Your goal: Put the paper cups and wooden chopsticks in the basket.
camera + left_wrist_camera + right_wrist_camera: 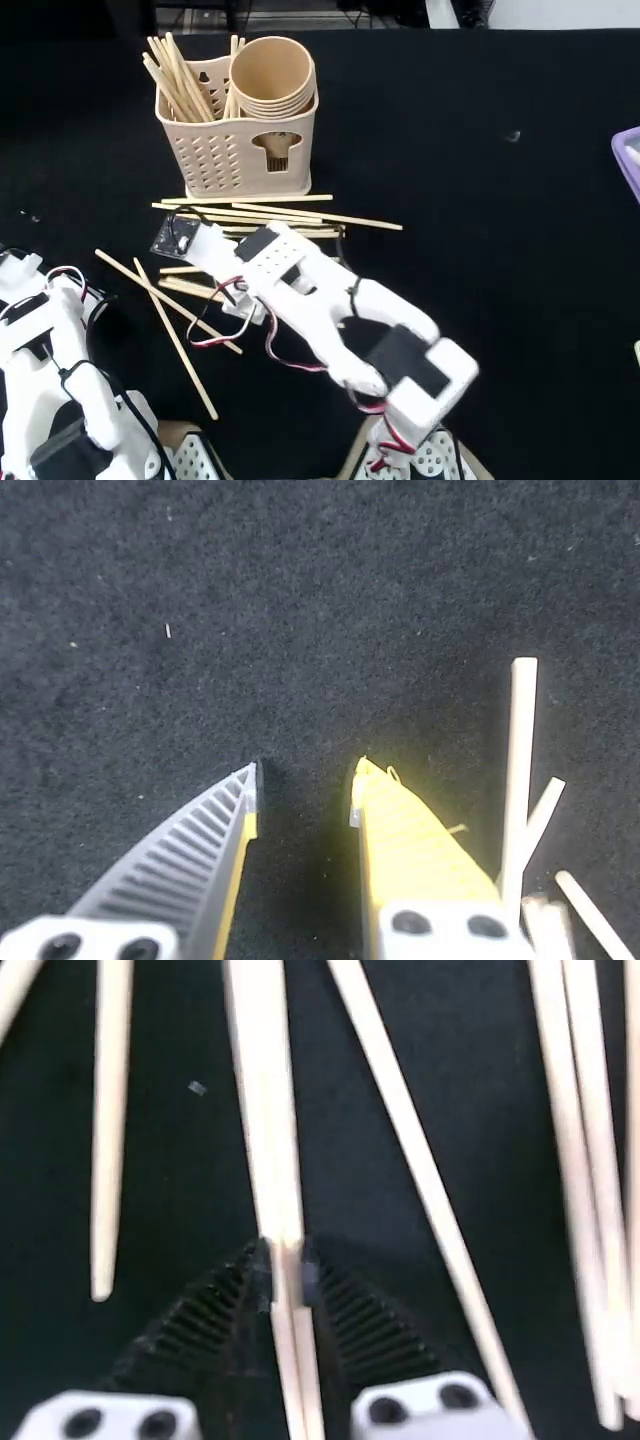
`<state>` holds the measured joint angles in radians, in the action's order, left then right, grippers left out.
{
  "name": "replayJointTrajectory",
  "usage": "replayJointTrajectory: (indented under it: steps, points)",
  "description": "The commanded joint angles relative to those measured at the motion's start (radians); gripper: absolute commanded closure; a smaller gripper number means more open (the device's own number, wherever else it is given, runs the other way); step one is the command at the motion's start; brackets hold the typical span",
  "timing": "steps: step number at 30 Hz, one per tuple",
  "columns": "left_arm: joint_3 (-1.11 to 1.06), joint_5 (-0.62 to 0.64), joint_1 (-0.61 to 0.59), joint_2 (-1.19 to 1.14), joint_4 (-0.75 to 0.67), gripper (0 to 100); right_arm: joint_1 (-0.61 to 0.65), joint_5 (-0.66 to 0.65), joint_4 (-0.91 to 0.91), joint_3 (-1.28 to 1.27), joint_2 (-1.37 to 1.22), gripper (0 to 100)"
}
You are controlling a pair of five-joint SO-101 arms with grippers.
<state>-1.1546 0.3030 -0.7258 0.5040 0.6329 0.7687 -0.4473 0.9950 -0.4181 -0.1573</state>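
The right pincer [285, 1260] pinches two thin pale wooden chopsticks [262, 1110] (clear from its wrist view). The left pincer [303, 780] gapes over the black counter [300, 600].

Right arm [330, 310] stretched low and diagonally from its base at the near edge, wrist tilted downward. The right pincer [288, 1272] is closed, jaws pressing a pair of chopsticks [268, 1110] between them. Left arm [50, 370] folded at the near-left corner. The left pincer [303, 780] is parted, tips pointing down at the counter [300, 600].
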Motion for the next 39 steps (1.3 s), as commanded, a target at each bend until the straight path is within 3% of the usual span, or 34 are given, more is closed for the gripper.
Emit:
replayJointTrajectory:
  steps: [1,5,9,16,22,25,27,39]
  points:
    - [0.002,0.008,-0.002,0.029,-0.012,84,-0.020,-0.008,0.064,-0.007,0.154,98.8]
    - [0.002,0.008,-0.002,0.029,-0.012,84,-0.018,0.008,0.089,-0.050,0.262,98.8]
    - [0.002,0.008,-0.002,0.029,-0.012,84,0.015,0.100,-0.034,-0.113,0.255,98.2]
    - [0.002,0.008,-0.002,0.029,-0.012,84,0.100,0.138,-0.175,-0.064,0.048,80.0]
    - [0.002,0.008,-0.002,0.029,-0.012,84,0.089,0.133,-0.160,0.062,-0.128,85.6]
    - [0.002,0.008,-0.002,0.029,-0.012,84,0.084,0.138,-0.101,0.107,-0.130,98.0]
    - [0.002,0.008,-0.002,0.029,-0.012,84,0.072,0.140,-0.057,0.116,-0.116,97.9]
    - [0.004,0.008,-0.002,0.029,-0.012,84,-0.120,0.135,0.120,0.068,0.358,98.8]
